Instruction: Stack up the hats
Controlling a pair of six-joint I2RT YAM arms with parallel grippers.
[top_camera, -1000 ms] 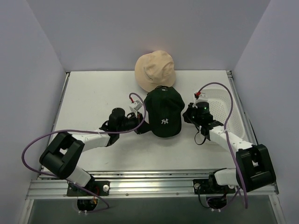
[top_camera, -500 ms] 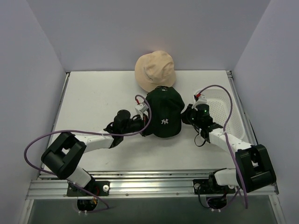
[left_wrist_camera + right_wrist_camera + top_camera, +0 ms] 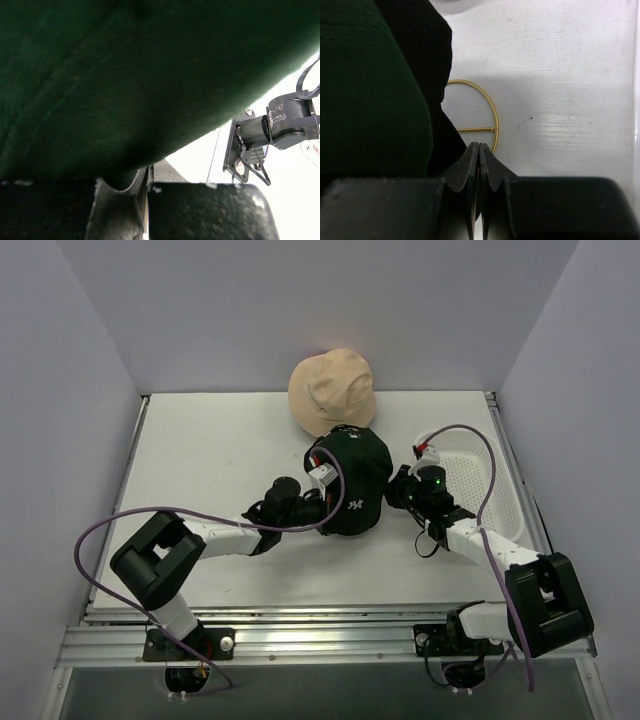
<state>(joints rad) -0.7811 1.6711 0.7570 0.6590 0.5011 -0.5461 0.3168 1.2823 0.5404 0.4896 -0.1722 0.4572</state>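
Observation:
A dark green cap with a white logo (image 3: 352, 478) sits mid-table. A tan bucket hat (image 3: 331, 390) lies just behind it, touching it. My left gripper (image 3: 320, 502) is at the cap's near left edge. In the left wrist view its fingers (image 3: 148, 175) stand close together under green fabric (image 3: 125, 75), apparently pinching the brim. My right gripper (image 3: 396, 490) is at the cap's right edge. In the right wrist view its jaws (image 3: 479, 145) are pressed shut on a black fabric edge (image 3: 432, 65) beneath the green cloth (image 3: 370, 85).
A white perforated tray (image 3: 480, 475) stands at the right, behind my right arm. The thin gold wire base of a stand lies flat on the table under the cap. The side walls are close.
My left gripper has moved right, into the cap. The cap has shifted slightly left. My right gripper has shifted slightly left.

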